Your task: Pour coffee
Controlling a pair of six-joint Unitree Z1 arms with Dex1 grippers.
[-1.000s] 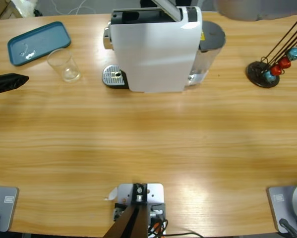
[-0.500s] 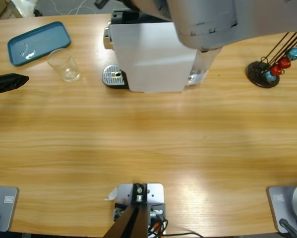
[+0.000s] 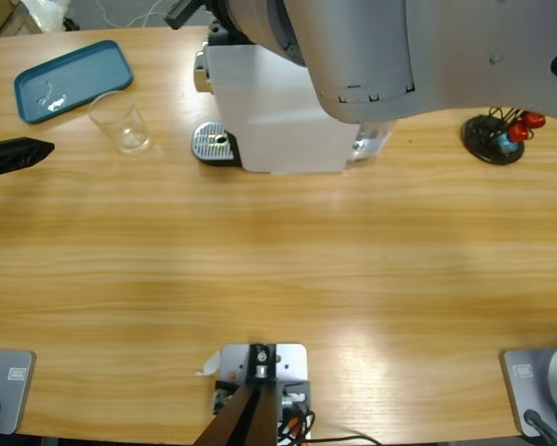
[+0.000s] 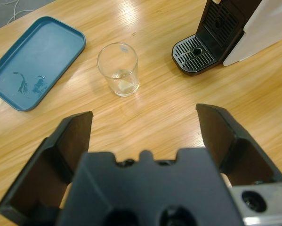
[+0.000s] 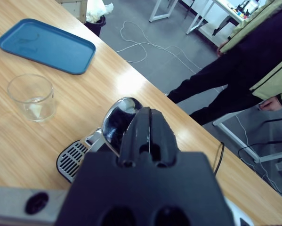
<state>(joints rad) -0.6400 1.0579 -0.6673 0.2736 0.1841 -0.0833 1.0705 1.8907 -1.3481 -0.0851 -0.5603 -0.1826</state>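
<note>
Two claws at work: right claw (image 5: 148, 123) pinched shut above the coffee machine (image 3: 278, 111), left claw (image 4: 145, 127) gaping toward the tumbler (image 4: 118, 69); next, grasp it

Top of coffee machine (image 3: 278, 111) hidden under big silver arm (image 3: 408, 56); capsule rack (image 3: 497, 135) partly covered; person (image 5: 244, 80) cut off at edge.

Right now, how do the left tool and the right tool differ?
The left tool has its jaws spread wide; the right tool has them closed together. The left hangs over bare table short of the glass; the right sits above the coffee machine. Both are black and hold nothing.
</note>
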